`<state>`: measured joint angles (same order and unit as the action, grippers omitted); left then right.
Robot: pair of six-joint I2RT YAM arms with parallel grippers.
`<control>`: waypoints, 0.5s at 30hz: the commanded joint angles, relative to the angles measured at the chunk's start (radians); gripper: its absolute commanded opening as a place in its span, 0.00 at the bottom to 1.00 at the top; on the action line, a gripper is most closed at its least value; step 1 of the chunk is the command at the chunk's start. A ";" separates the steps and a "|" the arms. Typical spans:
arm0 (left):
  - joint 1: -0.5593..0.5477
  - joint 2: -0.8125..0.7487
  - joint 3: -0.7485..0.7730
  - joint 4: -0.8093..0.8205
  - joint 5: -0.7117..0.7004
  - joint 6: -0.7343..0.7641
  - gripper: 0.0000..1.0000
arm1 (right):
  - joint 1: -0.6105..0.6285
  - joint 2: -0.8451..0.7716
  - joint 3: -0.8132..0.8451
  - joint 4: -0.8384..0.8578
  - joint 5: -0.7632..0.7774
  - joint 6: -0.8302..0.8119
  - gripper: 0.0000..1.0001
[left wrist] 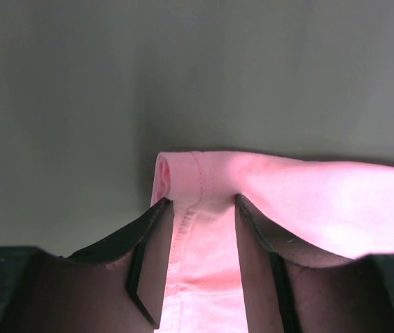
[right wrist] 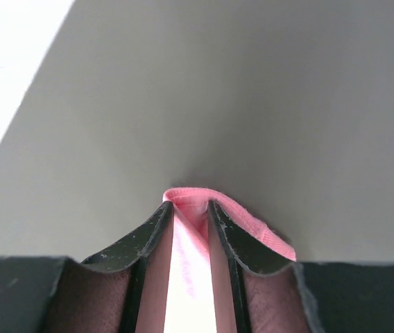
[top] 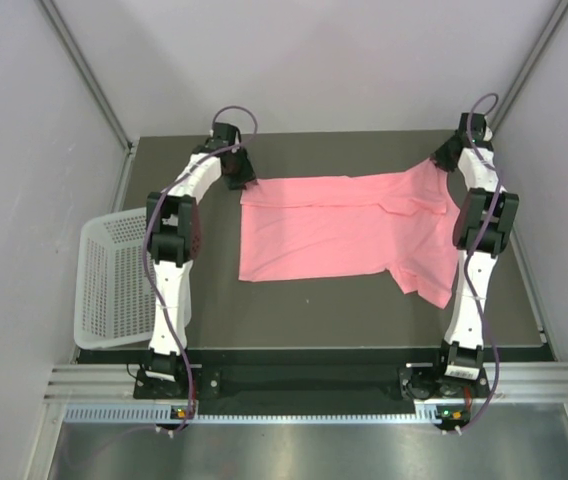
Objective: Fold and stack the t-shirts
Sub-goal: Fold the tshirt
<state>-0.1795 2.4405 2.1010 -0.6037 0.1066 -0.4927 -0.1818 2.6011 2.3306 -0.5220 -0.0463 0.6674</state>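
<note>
The salmon-pink t-shirt (top: 349, 228) lies spread on the dark table, one sleeve hanging toward the near right. My left gripper (top: 236, 176) is low at the shirt's far left corner. In the left wrist view (left wrist: 202, 201) its fingers stand partly apart, with the hemmed corner (left wrist: 204, 173) lying between them. My right gripper (top: 454, 155) is at the far right corner and is low at the fabric there. In the right wrist view (right wrist: 188, 205) its fingers stand slightly apart, with the shirt's edge between them.
A white perforated basket (top: 114, 280) stands on the table at its left edge beside the left arm. The dark table (top: 314, 310) has bare surface in front of the shirt. Pale enclosure walls close off the back and both sides.
</note>
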 commanded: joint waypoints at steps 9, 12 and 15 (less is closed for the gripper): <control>0.034 -0.011 0.004 -0.036 -0.022 0.037 0.50 | -0.007 -0.062 0.056 0.056 -0.021 -0.037 0.29; 0.032 -0.080 -0.033 -0.042 -0.021 0.049 0.51 | -0.013 -0.119 0.053 0.018 -0.021 -0.077 0.36; 0.029 -0.152 -0.082 -0.053 -0.022 0.062 0.52 | -0.013 -0.185 0.032 -0.024 -0.015 -0.155 0.42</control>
<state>-0.1558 2.4031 2.0556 -0.6090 0.1062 -0.4656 -0.1875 2.5839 2.3318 -0.5251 -0.0685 0.6037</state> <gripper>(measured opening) 0.520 0.408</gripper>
